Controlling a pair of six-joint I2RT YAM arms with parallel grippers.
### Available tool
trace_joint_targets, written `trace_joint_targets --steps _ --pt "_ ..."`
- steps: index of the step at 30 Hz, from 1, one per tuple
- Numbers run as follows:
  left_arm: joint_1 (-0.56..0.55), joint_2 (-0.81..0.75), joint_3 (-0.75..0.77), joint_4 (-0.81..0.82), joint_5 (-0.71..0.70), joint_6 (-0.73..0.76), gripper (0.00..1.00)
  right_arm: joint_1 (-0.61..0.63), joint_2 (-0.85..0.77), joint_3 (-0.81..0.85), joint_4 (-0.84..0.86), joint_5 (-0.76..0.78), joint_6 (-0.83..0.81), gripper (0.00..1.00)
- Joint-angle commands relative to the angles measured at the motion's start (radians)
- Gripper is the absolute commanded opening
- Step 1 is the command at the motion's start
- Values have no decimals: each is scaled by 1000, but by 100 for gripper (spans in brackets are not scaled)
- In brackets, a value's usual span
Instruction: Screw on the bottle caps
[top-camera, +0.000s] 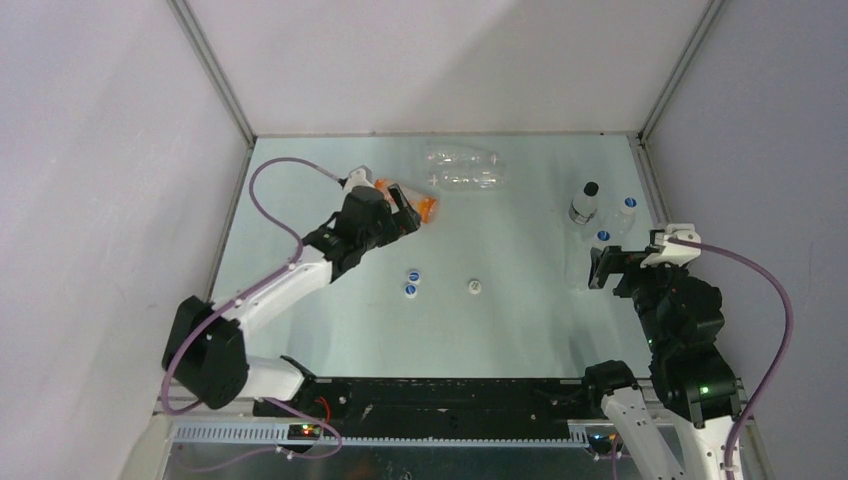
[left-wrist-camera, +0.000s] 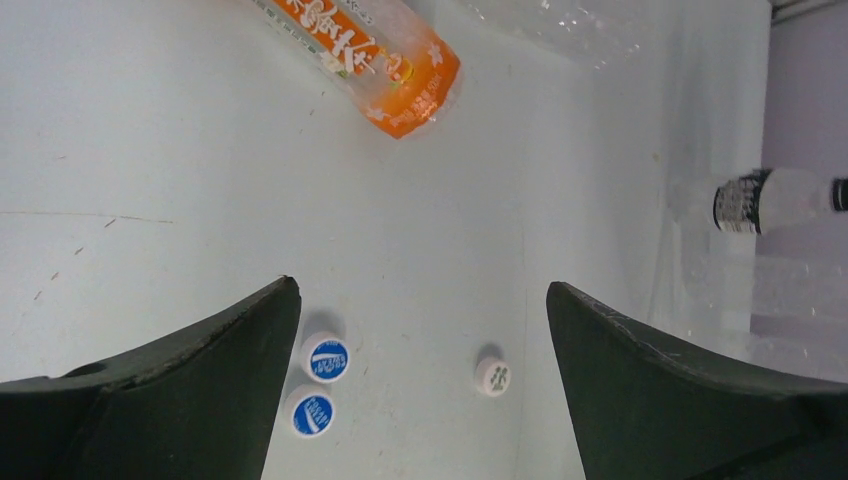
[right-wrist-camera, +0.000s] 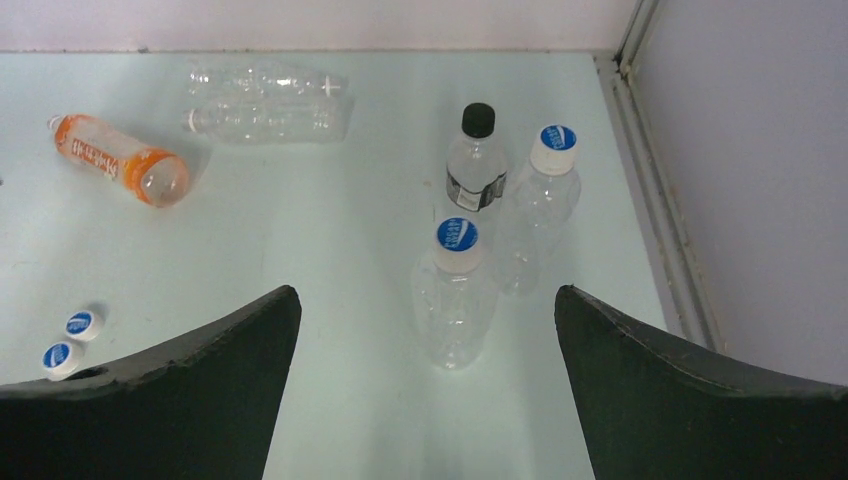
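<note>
Both hands wide open, empty: left hand (left-wrist-camera: 422, 288) by the orange-labelled bottle (left-wrist-camera: 400, 70), right hand (right-wrist-camera: 425, 292) facing three capped upright bottles (right-wrist-camera: 455, 300). Two blue-topped caps (left-wrist-camera: 325, 358) and one white cap (left-wrist-camera: 493, 376) sit loose on the table (top-camera: 520, 320); two clear bottles (right-wrist-camera: 270, 120) lie behind.

Top ext cam: fixed, high behind arm bases (top-camera: 215, 360), looks down on whole table (top-camera: 520, 330), distant. L wrist cam: low, close, faces along table past own fingers (left-wrist-camera: 180, 390). R wrist cam: higher, faces far right corner. Wrist views share orange-label bottle (left-wrist-camera: 400, 75), blue-topped caps (left-wrist-camera: 325, 358).
</note>
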Motion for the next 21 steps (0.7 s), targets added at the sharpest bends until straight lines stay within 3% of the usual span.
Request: trace_joint_targets --steps 1,5,10,15,21 --pt "30 84 96 -36 13 -84 98 -3 41 85 -96 -39 58 99" --pt "57 131 136 -52 -12 -65 98 -3 46 104 -136 -133 81 99" --pt "115 70 115 -88 -35 -27 99 -2 21 134 -166 -187 105 99" --pt "204 -133 18 -109 -102 18 99 -3 18 153 -160 -119 116 100" --pt "214 -444 -78 -184 -258 158 100 -3 -56 124 -120 -70 95 99"
